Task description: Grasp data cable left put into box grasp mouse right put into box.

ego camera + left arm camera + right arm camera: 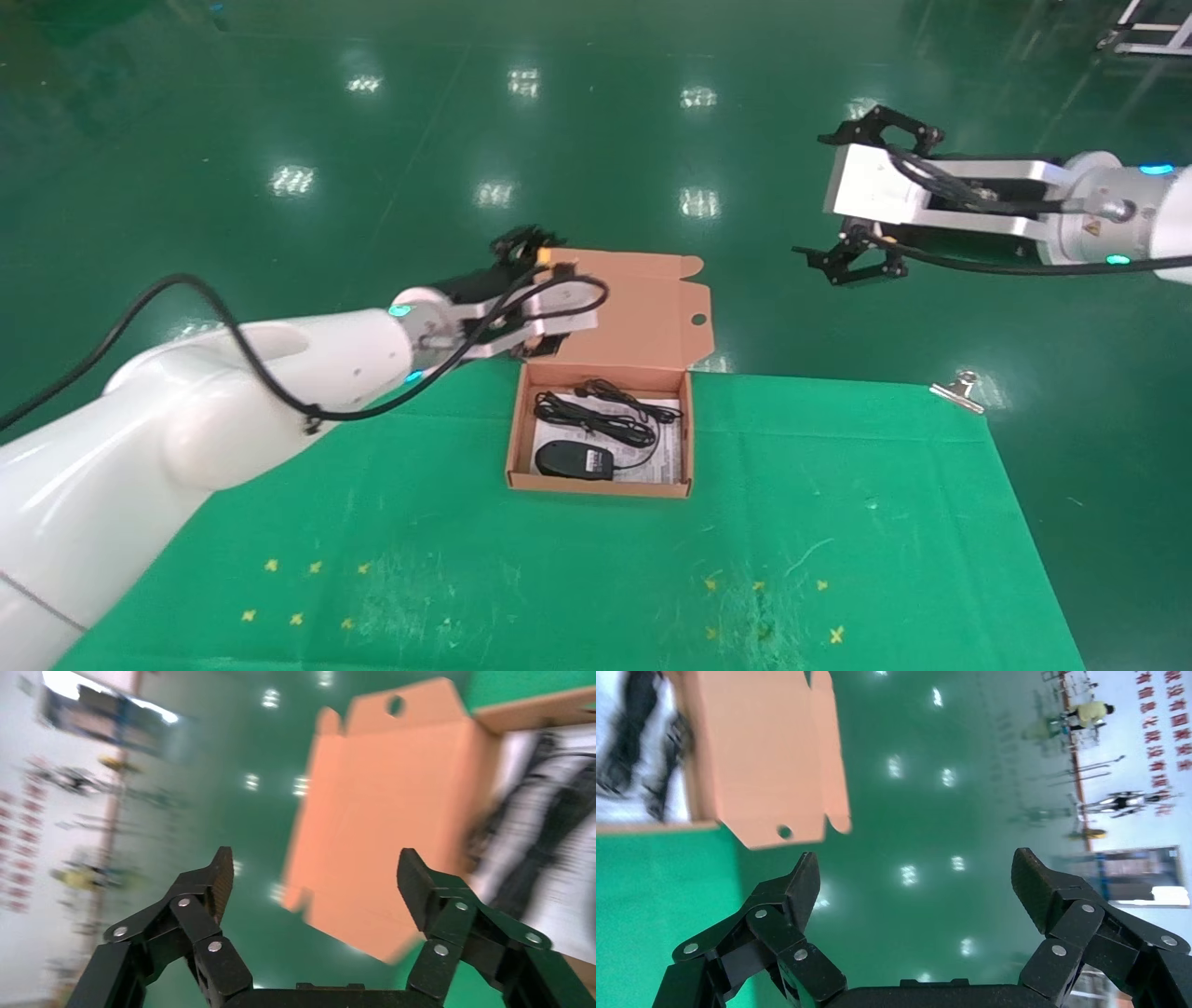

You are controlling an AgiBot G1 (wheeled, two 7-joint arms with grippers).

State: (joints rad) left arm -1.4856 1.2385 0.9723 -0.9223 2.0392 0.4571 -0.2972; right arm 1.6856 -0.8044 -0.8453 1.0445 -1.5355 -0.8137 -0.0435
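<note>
inside the box, on its white printed sheet: the mouse, smooth black oval, pale label; just behind it the data cable, thin black loops. both placements apparently done, little left. cardboard orange-brown, lid folded back. left pincer beside the lid, wide open, empty. right pincer raised well off the green-clothed desk, spread, empty.

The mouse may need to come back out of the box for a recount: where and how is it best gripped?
Probably grip the mouse across its narrow oval body, coming straight down. It lies flat near the front wall of the box, beside the data cable, so sideways approaches look blocked. Both the left claw and the right claw hang open, the left one beside the lid.
</note>
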